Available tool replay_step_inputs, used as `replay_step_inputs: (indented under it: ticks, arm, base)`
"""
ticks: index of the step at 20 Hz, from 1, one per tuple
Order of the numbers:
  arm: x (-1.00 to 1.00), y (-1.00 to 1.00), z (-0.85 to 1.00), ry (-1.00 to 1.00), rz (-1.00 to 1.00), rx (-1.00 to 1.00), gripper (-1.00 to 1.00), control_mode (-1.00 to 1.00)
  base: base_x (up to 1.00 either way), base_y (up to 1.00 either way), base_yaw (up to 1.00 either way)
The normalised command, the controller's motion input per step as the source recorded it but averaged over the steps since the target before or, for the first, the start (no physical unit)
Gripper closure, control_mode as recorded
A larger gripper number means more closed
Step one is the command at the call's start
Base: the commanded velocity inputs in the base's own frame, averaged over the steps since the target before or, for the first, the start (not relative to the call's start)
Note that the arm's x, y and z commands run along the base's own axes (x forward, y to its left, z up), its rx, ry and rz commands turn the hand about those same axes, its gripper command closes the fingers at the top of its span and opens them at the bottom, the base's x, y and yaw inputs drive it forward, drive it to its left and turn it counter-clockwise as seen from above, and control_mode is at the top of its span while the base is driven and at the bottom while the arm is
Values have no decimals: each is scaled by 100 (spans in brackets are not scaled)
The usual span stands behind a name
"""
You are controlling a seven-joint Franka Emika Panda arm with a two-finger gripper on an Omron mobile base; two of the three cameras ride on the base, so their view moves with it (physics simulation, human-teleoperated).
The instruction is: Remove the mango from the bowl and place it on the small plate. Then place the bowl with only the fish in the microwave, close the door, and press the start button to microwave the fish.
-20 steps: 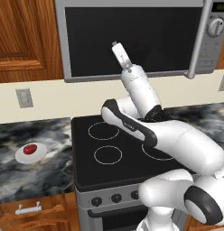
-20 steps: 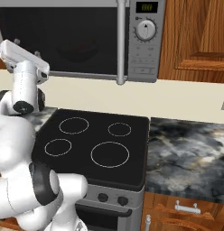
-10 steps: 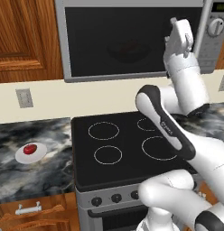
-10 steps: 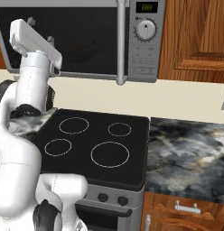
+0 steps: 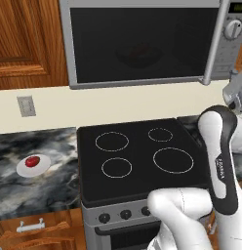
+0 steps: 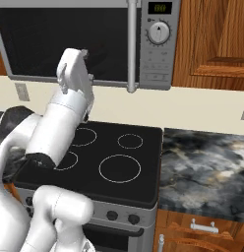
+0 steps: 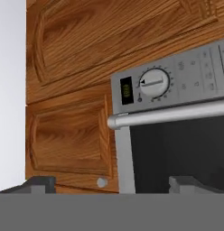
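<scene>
The microwave (image 5: 225, 58) hangs above the stove with its door (image 5: 137, 44) shut. Through the dark glass the bowl (image 5: 127, 59) shows dimly, with a faint reddish fish (image 5: 142, 50) in it. The mango (image 5: 31, 161) lies on the small plate (image 5: 42, 167) on the counter at the left. My gripper (image 6: 83, 55) is raised in front of the door's lower part, left of the handle bar (image 6: 132, 47), open and empty. In the hand view the wide-apart fingertips (image 7: 41, 182) face the handle bar (image 7: 177, 115), the knob (image 7: 153, 83) and the green display (image 7: 126, 90).
A black cooktop (image 5: 137, 156) with several ring burners lies under the microwave, with knobs along the oven front (image 5: 125, 214). Marble counter (image 6: 202, 167) runs on both sides. Wooden cabinets (image 6: 212, 39) flank the microwave. A wall outlet (image 5: 25, 105) sits at the left.
My arm has swung to the right across the front of the shut microwave door, toward the handle and control panel. The gripper has stayed open.
</scene>
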Motion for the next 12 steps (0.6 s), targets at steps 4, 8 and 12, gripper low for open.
replay_step_inputs:
  ticks: [4, 8, 12]
  arm:
    - [-47, -100, -16, 46, 8, 28, -100, -100]
    - [7, -85, -28, 45, 22, 9, -100, -100]
    - [52, -20, -70, 37, 25, 1, -100, -100]
  base:
    - [0, 0, 0]
    - [0, 0, 0]
    - [0, 0, 0]
